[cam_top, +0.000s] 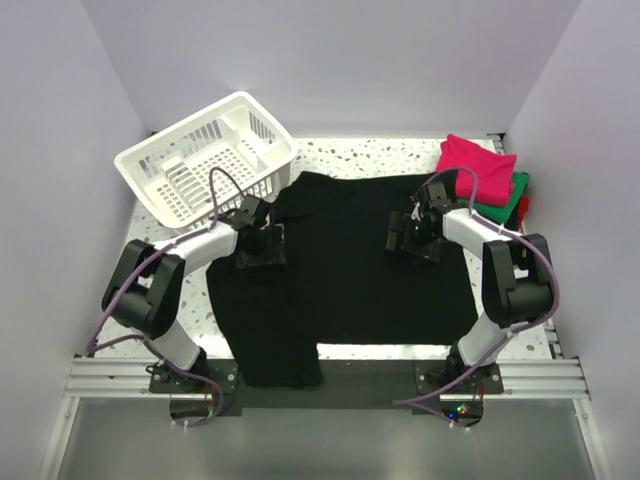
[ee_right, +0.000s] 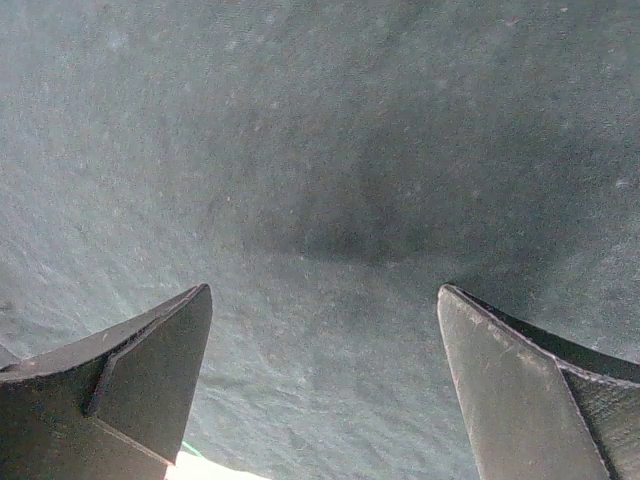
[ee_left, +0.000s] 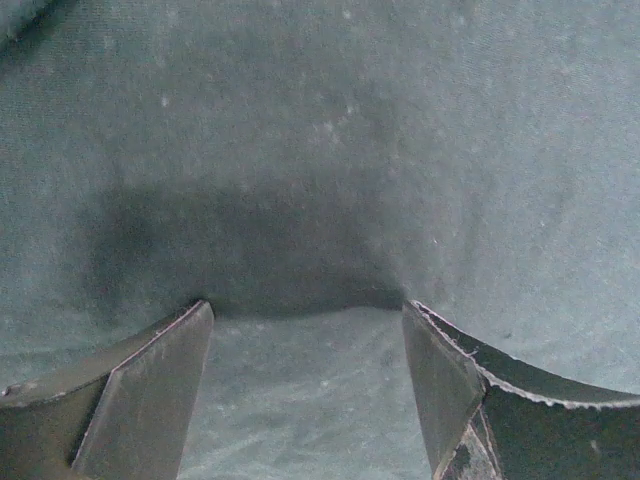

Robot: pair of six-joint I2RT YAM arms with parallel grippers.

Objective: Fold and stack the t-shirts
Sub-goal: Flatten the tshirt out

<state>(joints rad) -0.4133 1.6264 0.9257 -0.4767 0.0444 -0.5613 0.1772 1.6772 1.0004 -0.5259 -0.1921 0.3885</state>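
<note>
Black t-shirt [cam_top: 350,270] lies spread out; left gripper [cam_top: 262,247] over its left part, jaws spread, pinching nothing; right gripper [cam_top: 413,238] over its right part, likewise spread; pink t-shirt [cam_top: 478,165] folded beyond its right corner.

At 2 o'clock the pink shirt [cam_top: 478,165] covers most of the green shirt [cam_top: 500,212] and the red shirt [cam_top: 523,208]; only their edges show. From above, the left gripper [cam_top: 262,247] and right gripper [cam_top: 412,240] blur into the black t-shirt [cam_top: 350,280], whose edges both wrist views cut off.
</note>
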